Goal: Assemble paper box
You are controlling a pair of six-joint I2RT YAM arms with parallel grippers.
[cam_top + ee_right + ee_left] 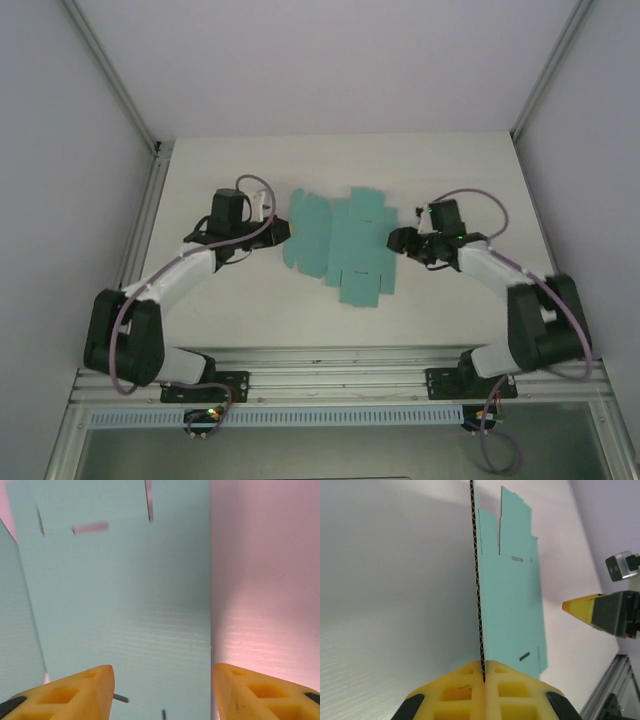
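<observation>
Flat paper box (340, 245) on white table (240, 310)

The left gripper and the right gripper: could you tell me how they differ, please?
The left gripper is shut, pinching an edge of the paper box; the right gripper is open, holding nothing. The left gripper sits at the sheet's left side; the right gripper straddles its right edge. Both have yellow fingertips.

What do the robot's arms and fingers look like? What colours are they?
The left arm and the right arm are both smooth white tubes joined by chunky black joints, on black bases. A thin purplish cable loops along each arm. The fingers are bright yellow wedges with little square hollows moulded into them, and black parts behind.
</observation>
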